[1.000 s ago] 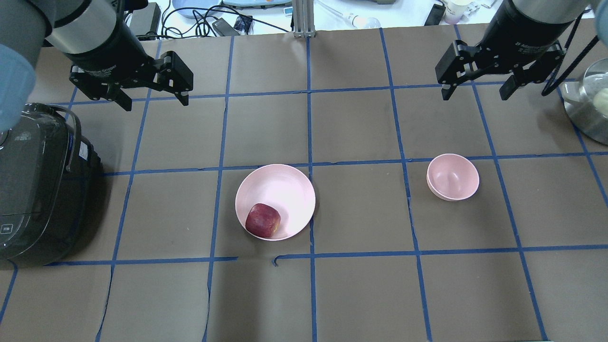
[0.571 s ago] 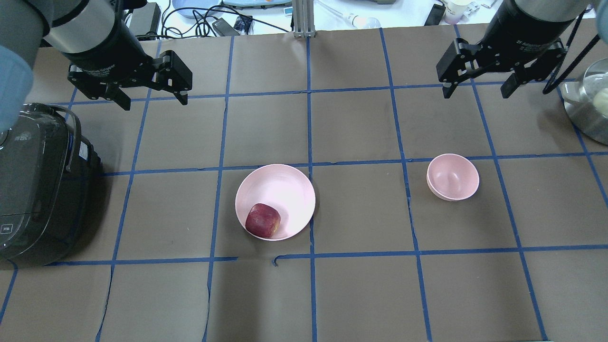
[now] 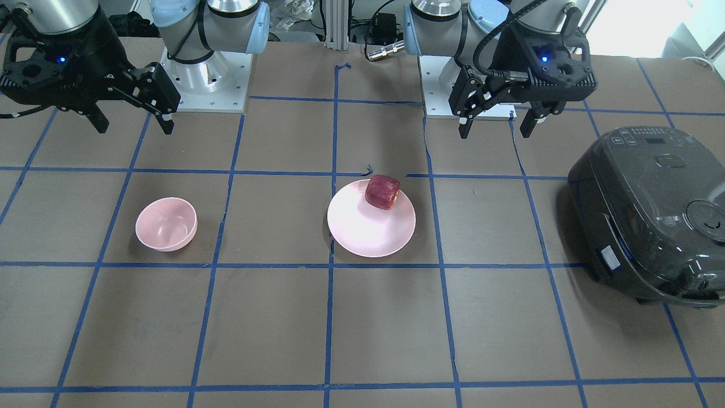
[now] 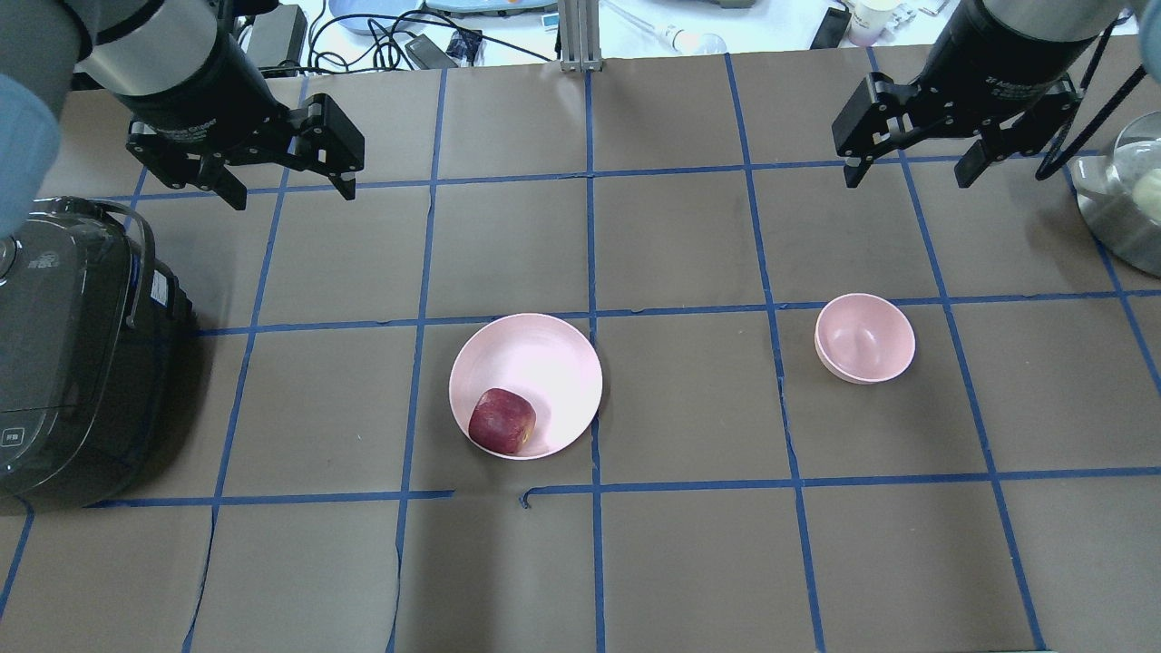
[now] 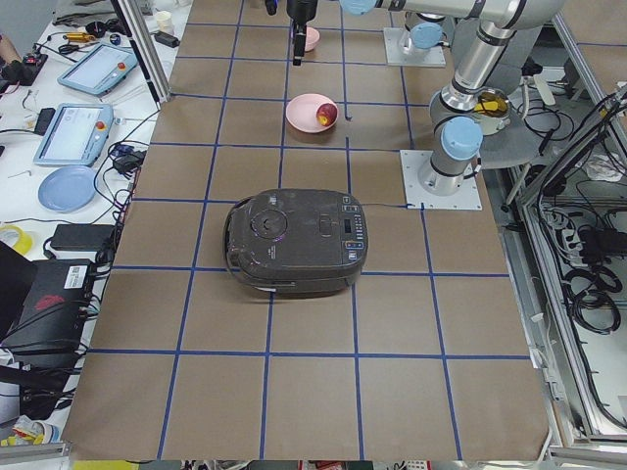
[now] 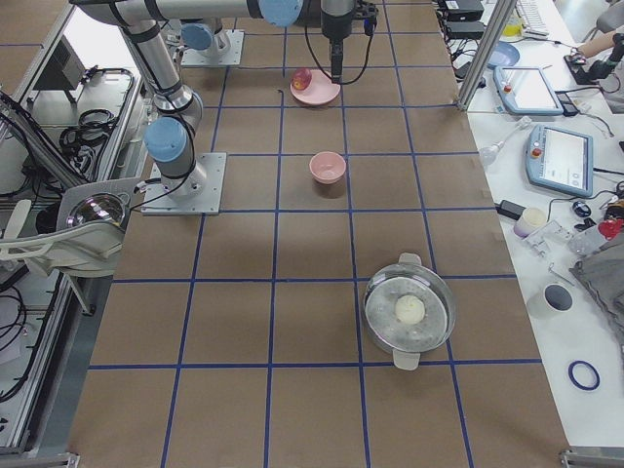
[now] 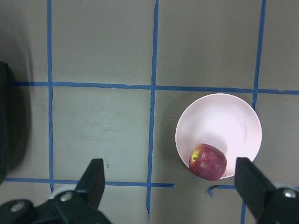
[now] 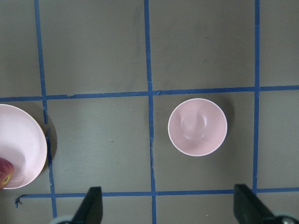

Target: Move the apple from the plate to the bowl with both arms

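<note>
The dark red apple (image 4: 502, 422) lies on the near-left part of the pale pink plate (image 4: 544, 363) at the table's middle; it also shows in the front view (image 3: 382, 192) and the left wrist view (image 7: 208, 162). The small pink bowl (image 4: 864, 337) stands empty to the plate's right, and shows in the right wrist view (image 8: 197, 127). My left gripper (image 4: 286, 190) is open and empty, high above the table at the far left. My right gripper (image 4: 907, 177) is open and empty, high at the far right, beyond the bowl.
A dark rice cooker (image 4: 73, 354) stands at the table's left edge. A steel pot with a glass lid (image 4: 1129, 204) stands at the right edge. Cables and devices lie beyond the table's far edge. Blue tape lines mark a grid on the brown table.
Both grippers have stayed almost still. The apple, plate and bowl have not moved.
</note>
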